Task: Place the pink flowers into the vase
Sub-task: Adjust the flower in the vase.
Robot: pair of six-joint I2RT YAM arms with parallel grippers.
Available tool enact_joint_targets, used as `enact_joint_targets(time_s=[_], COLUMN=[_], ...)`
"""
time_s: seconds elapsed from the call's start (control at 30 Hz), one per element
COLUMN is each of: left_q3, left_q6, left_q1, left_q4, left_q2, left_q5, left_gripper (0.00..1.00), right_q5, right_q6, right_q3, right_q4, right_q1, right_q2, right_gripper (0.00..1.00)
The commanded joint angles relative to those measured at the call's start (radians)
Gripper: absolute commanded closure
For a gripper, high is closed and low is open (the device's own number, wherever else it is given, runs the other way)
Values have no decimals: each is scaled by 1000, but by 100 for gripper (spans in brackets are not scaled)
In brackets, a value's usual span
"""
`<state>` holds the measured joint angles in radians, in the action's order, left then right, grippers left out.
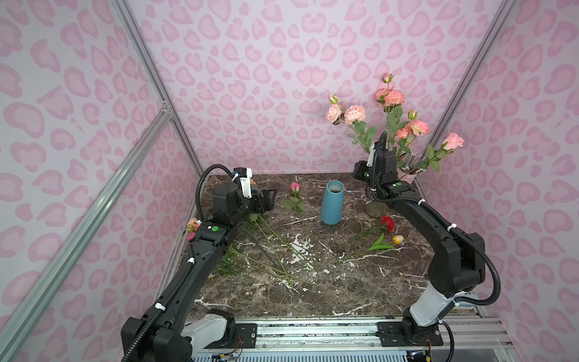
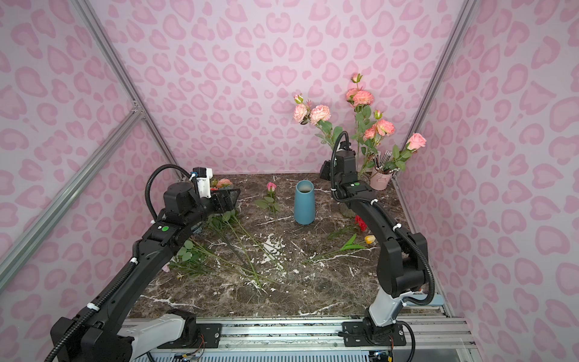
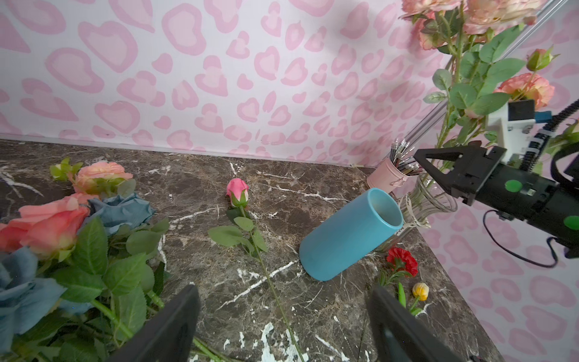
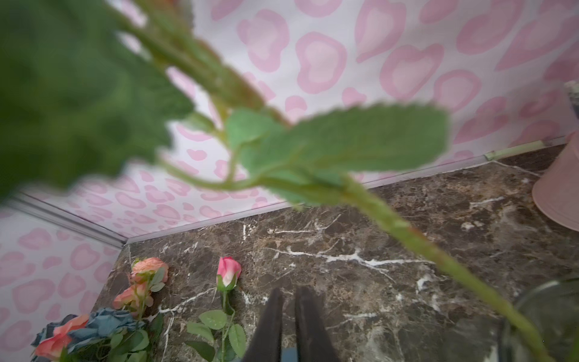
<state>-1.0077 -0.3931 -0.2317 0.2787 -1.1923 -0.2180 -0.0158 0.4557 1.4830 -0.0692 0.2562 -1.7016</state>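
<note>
At the left, the left gripper (image 3: 283, 291) hangs with its fingers (image 3: 175, 322) spread wide and empty, near a heap of pink flowers (image 3: 53, 225) and blue blooms (image 3: 122, 210) lying on the marble table (image 1: 344, 282). 1 pink rosebud (image 1: 294, 187) lies between that heap and the upright blue vase (image 1: 332, 203). At the right rear, tall pink stems (image 1: 354, 114) stand in a glass vase (image 3: 432, 200), and the right gripper (image 4: 289, 291) beside it grips nothing, its fingers (image 4: 272, 316) nearly together with a slim gap.
</note>
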Motion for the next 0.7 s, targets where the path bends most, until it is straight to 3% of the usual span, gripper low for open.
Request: enact_joint_targets(time_s=[0.0, 0.23, 0.43, 0.53, 0.67], left_q3=[-12, -26, -52, -73, -98], left_q6=[10, 9, -10, -29, -79], left_q1=[3, 3, 2, 0, -3], left_q4=[14, 52, 116, 181, 313], left_q2=[-7, -41, -119, -132, -118], left_q5=[23, 58, 66, 98, 199], left_gripper=[12, 13, 18, 20, 22], right_q5=[-10, -243, -424, -451, -375], right_q6=[3, 3, 4, 12, 9], right_q3=[-24, -44, -189, -277, -356], right_q4=[-12, -167, -217, -228, -236], right_q1=[15, 90, 205, 252, 318], right_q2=[29, 98, 250, 337, 415], right_gripper=[80, 80, 80, 80, 79])
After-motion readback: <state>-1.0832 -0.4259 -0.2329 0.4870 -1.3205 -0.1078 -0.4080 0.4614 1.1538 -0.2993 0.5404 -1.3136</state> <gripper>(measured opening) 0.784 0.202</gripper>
